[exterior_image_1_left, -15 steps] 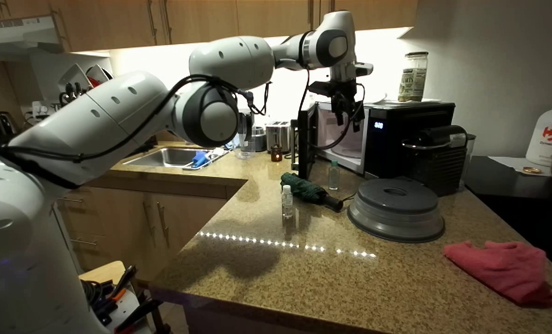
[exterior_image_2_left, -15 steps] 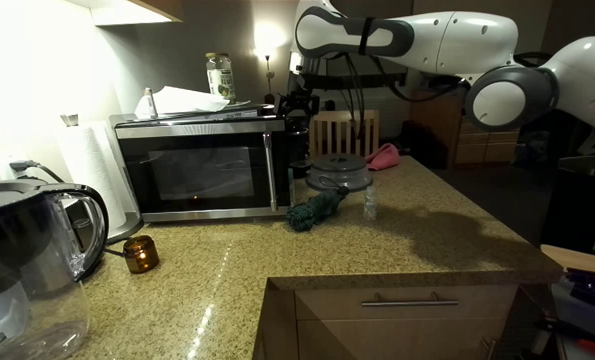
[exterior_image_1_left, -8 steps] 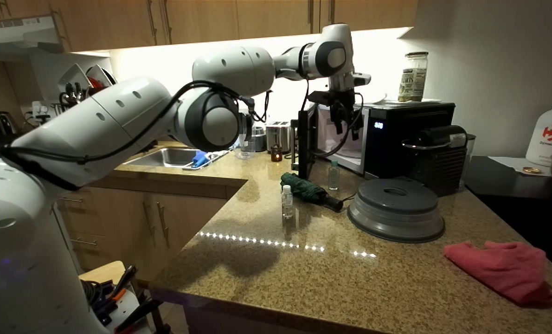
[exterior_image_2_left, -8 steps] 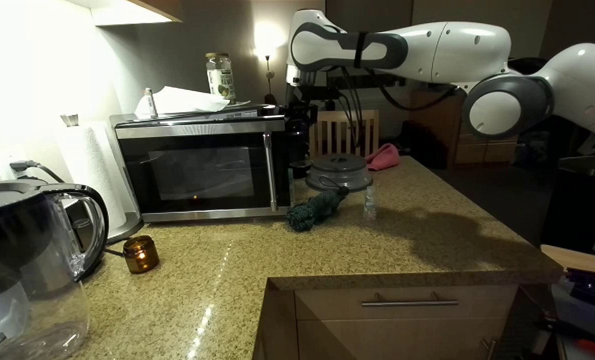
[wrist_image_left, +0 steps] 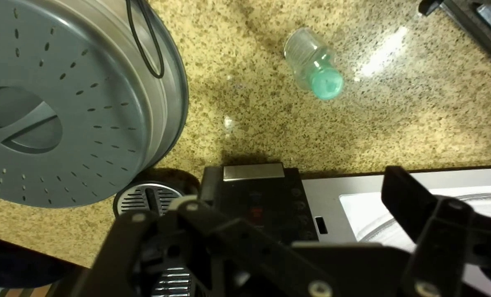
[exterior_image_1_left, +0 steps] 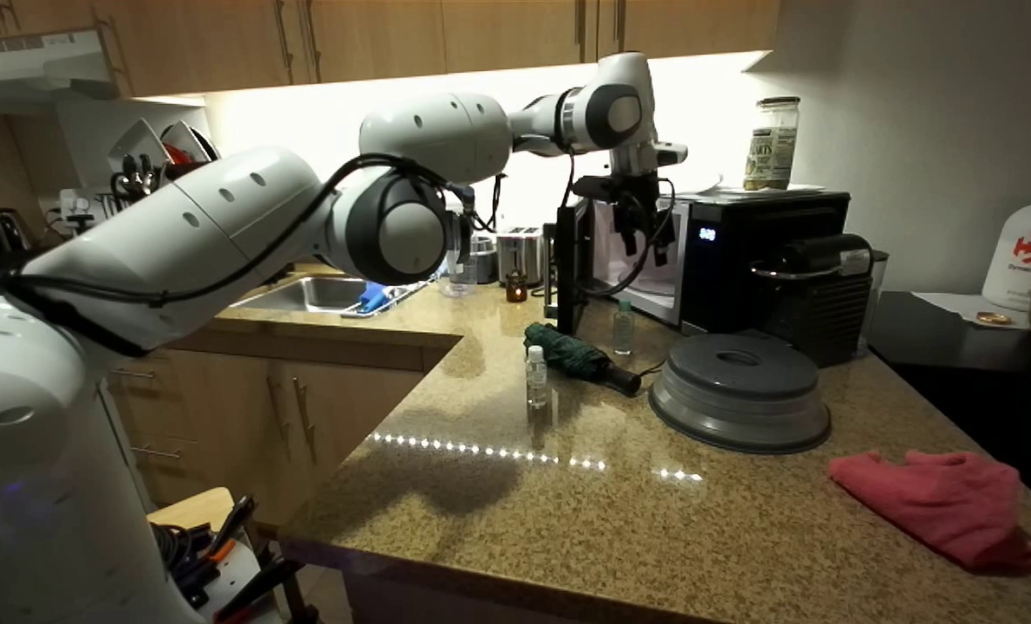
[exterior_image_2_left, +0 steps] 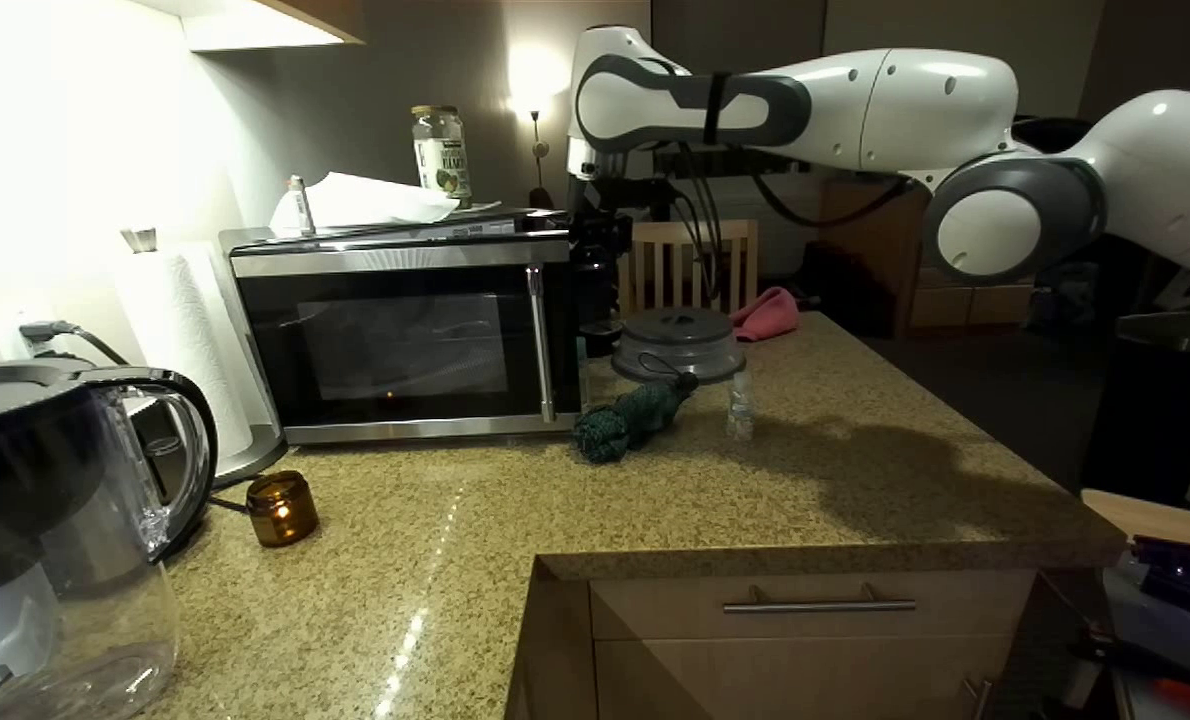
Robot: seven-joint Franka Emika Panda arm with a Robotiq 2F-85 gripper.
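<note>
Currently, gripper (exterior_image_1_left: 645, 251): jaws spread wide.
Microwave (exterior_image_1_left: 719, 264): near gripper, door (exterior_image_2_left: 405, 345) open.
Green-capped bottle (exterior_image_1_left: 624, 331): upright, below gripper.
Gray cover (exterior_image_1_left: 738, 400): below gripper, toward one side.

White arm (exterior_image_1_left: 434, 134), dark-grey joint bands (exterior_image_1_left: 360, 227), black cables (exterior_image_1_left: 158, 297), black hand (exterior_image_1_left: 645, 254) — pale screws (wrist_image_left: 319, 288), seemingly.

End effector (wrist_image_left: 299, 187): blurred in the wrist view, cut off by its lower edge.
Microwave (exterior_image_1_left: 706, 269): interior hidden behind its door (exterior_image_2_left: 395, 345) in an exterior view.
Grey cover (wrist_image_left: 84, 128): cut off by the wrist view's left edge.
Jar (exterior_image_1_left: 771, 147): finer print too small to read.
</note>
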